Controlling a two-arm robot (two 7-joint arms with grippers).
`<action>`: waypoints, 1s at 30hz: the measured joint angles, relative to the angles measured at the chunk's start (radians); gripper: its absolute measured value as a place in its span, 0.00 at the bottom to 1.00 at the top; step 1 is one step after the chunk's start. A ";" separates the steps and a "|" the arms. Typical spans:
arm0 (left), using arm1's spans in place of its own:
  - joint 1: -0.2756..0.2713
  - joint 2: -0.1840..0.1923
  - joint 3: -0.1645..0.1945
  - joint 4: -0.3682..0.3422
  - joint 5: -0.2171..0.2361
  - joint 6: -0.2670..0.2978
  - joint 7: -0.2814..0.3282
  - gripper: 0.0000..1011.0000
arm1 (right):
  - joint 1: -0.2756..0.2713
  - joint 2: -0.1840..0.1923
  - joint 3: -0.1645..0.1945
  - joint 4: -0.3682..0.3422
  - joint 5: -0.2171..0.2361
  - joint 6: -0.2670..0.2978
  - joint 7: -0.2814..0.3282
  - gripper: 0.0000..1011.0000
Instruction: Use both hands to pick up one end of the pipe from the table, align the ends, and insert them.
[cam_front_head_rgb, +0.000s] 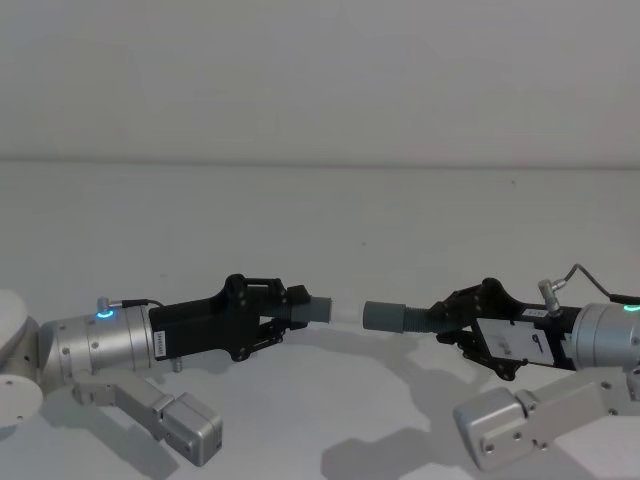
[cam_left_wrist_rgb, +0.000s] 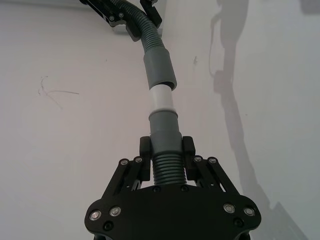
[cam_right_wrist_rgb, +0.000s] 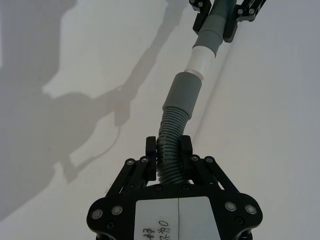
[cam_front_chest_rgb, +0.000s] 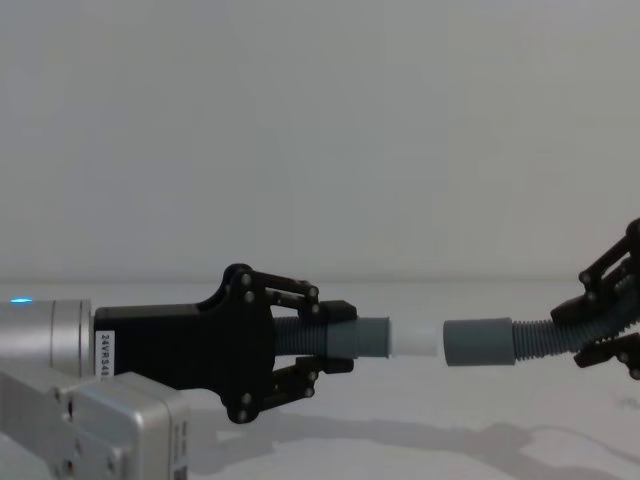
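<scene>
Two pieces, both off the table (cam_front_head_rgb: 320, 120). From the head view, my left gripper (cam_front_head_rgb: 297, 308) clenches the short piece (cam_front_head_rgb: 318, 308), my right gripper (cam_front_head_rgb: 450, 318) the ribbed piece (cam_front_head_rgb: 420, 318); tip and cuff sit near, apart. My left wrist view has the white tip (cam_left_wrist_rgb: 162, 98) just at the grey cuff (cam_left_wrist_rgb: 159, 68), seemingly in line. My right wrist view shows the ribbed hose bending behind the cuff (cam_right_wrist_rgb: 182, 90), so pushing may buckle it. Chest view: tip (cam_front_chest_rgb: 417, 339) and cuff (cam_front_chest_rgb: 479, 342) level; any tilt could jam the rim.
</scene>
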 joint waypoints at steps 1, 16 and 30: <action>0.000 0.000 0.000 0.000 0.000 0.000 0.000 0.36 | 0.000 0.000 0.000 0.000 0.000 0.000 0.000 0.27; 0.000 0.000 0.000 0.000 0.000 0.000 0.000 0.36 | 0.002 -0.006 -0.002 0.003 -0.003 -0.001 0.002 0.27; 0.000 0.000 0.000 0.000 0.000 0.000 0.000 0.36 | 0.004 -0.010 -0.004 0.003 -0.004 0.001 0.002 0.27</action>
